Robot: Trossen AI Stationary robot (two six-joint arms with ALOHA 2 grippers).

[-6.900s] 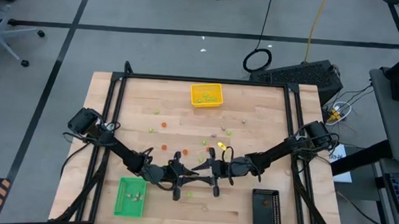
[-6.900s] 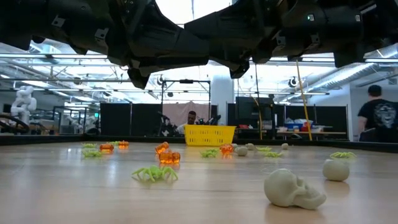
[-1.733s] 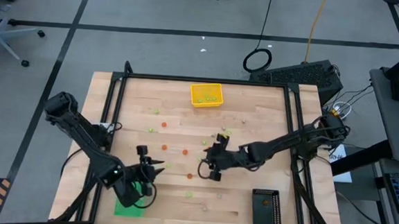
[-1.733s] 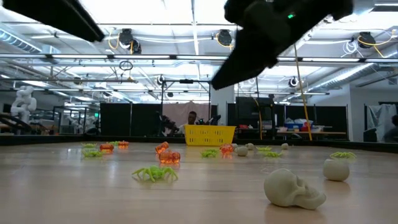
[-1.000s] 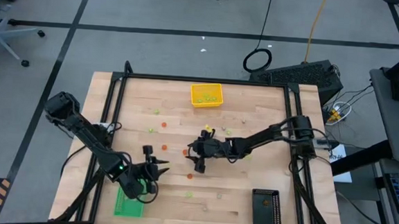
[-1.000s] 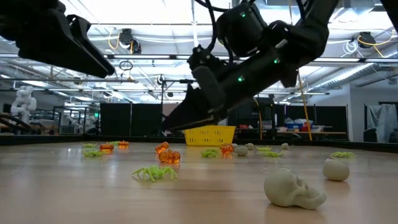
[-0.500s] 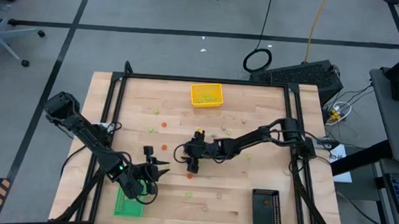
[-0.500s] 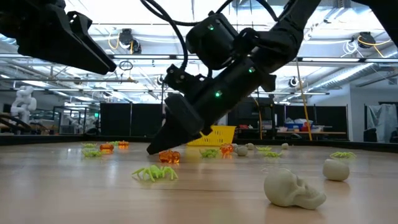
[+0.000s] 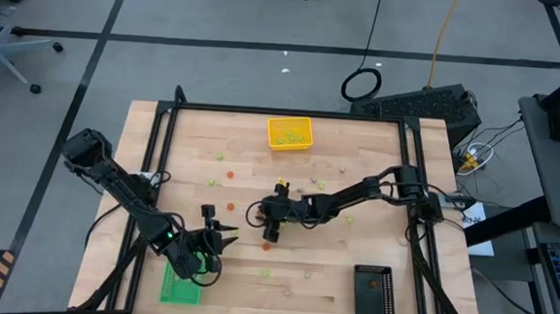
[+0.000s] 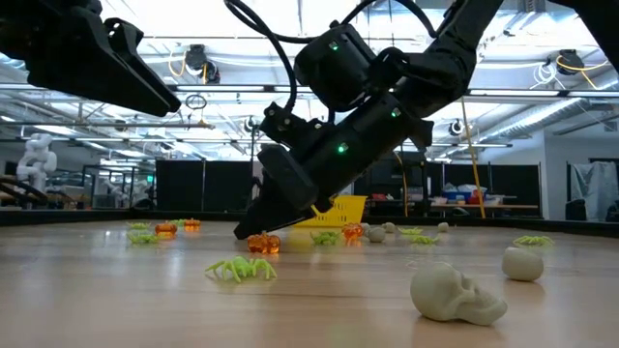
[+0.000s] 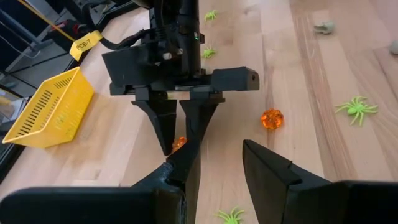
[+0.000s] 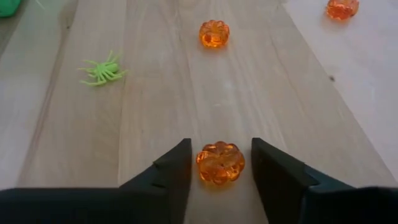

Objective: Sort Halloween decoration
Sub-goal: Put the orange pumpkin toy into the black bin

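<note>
The left gripper (image 9: 219,234) hovers over the near-left part of the table (image 9: 357,171) beside the green tray (image 9: 177,287), its fingers parted and nothing visible between them, only about a hand's width from the right gripper. The right gripper (image 12: 214,163) is down at mid-table, jaws half open, with an orange pumpkin (image 12: 220,163) squarely between its fingertips; whether the pads already touch it I cannot tell. That arm reaches low and long across the table with the fingers tilted steeply down, and the pumpkin, being roundish, offers no long axis to align with.
</note>
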